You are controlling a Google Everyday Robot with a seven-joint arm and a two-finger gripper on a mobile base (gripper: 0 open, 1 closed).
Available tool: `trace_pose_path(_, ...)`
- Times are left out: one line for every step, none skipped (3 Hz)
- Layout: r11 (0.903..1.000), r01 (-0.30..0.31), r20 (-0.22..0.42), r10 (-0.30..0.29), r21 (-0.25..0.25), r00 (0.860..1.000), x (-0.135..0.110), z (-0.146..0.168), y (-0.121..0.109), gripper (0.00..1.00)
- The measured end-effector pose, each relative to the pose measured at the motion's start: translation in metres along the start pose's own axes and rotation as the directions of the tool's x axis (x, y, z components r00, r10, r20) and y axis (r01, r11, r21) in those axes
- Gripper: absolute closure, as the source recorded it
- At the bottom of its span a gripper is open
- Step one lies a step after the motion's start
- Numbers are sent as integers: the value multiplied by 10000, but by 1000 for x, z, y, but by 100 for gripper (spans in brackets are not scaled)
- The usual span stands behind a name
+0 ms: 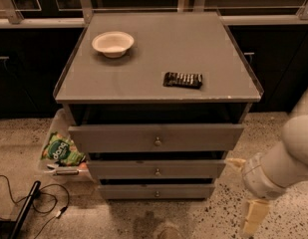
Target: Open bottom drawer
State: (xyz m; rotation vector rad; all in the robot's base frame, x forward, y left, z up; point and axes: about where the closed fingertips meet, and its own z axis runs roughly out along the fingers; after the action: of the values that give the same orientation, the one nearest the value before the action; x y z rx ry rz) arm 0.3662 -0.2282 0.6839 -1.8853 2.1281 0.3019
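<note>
The grey cabinet (158, 49) has three flat drawer fronts, each with a small round knob. The bottom drawer (128, 191) is the slimmest, lowest front, and its knob (157, 193) is at the centre. It sits nearly flush under the middle drawer (193, 169) and the tall top drawer (113, 137). My gripper (239, 197) is low at the right of the cabinet, beside the two lower drawers and apart from them. Its pale fingers (253, 217) are spread open and hold nothing.
A white bowl (112, 43) and a dark flat packet (183, 79) lie on the cabinet top. A clear bin with a green snack bag (61, 150) stands on the floor at the left. Cables (44, 205) and a black rod (24, 211) lie at the front left.
</note>
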Motion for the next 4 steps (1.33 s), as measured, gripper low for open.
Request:
trace_pose_path(9998, 30, -16, -31, -190, 10000, 7, 14, -1, 0)
trace_pose_path(9991, -27, 108, 32, -425, 9999, 8, 28, -2, 0)
trace_pose_path(9959, 18, 295, 9, -900, 9996, 29, 90, 0, 0)
trace_pose_path(9943, 45, 676, 27, -1061, 9977, 55, 168, -7, 0)
